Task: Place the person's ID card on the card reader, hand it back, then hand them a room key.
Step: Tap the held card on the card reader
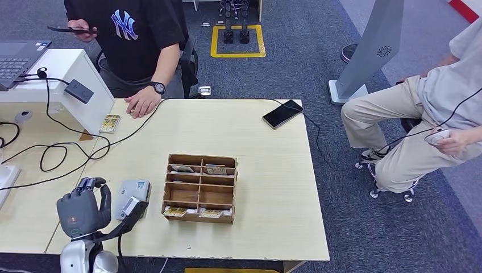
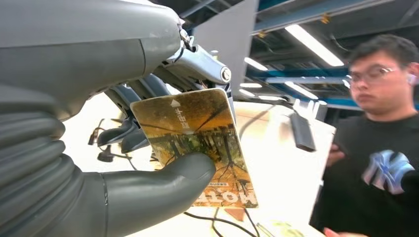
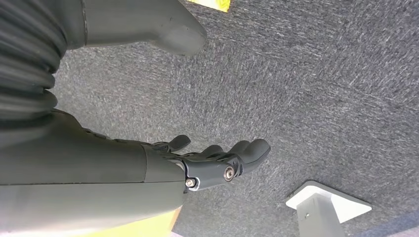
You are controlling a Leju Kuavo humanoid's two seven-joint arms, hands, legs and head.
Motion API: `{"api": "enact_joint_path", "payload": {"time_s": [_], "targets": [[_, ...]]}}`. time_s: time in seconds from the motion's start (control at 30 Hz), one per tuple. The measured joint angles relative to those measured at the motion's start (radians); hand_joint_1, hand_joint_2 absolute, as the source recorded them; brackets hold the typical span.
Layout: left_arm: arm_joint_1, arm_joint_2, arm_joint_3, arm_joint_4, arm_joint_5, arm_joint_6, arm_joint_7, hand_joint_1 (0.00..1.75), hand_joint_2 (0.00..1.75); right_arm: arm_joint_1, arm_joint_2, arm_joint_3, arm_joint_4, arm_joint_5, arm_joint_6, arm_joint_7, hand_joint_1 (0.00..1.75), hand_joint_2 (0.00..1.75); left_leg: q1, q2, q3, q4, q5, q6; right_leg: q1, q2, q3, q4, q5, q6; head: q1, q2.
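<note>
My left hand hovers above the table's near left corner, just left of the grey card reader. In the left wrist view its thumb and fingers pinch a card with a yellow-brown picture, held upright toward the person in the black shirt. That person sits behind the table with one hand on it, close to another yellowish card. My right hand hangs over grey carpet, fingers apart and holding nothing.
A wooden compartment box with several cards stands mid-table, right of the reader. Black cables loop across the left side below a white stand and laptop. A phone lies far right. A second person sits at right.
</note>
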Motion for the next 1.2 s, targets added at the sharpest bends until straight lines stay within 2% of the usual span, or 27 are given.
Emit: {"api": "enact_joint_path", "payload": {"time_s": [0.33,0.83,1.2], "targets": [[0.0,-0.002,0.035,-0.003,-0.022,0.0,0.02,1.75,1.75,-0.001,0.0,0.0,0.0,-0.005,0.0,-0.008,0.0,1.75,0.0,0.0,0.0,0.0,0.0,0.0,0.0,0.0,0.0,0.0,0.0,0.0,0.0,0.0],[-0.001,-0.002,0.035,0.002,-0.142,0.0,0.063,1.75,1.75,-0.004,0.0,0.0,0.004,-0.005,0.0,-0.026,0.0,1.75,0.0,0.0,0.0,0.0,0.0,0.0,0.0,0.0,0.0,0.0,0.0,0.0,0.0,0.0],[-0.001,-0.002,0.033,0.007,-0.151,0.0,0.09,1.75,1.75,-0.004,0.0,0.0,0.005,-0.002,0.0,-0.027,0.0,1.75,0.0,0.0,0.0,0.0,0.0,0.0,0.0,0.0,0.0,0.0,0.0,0.0,0.0,0.0]]}}
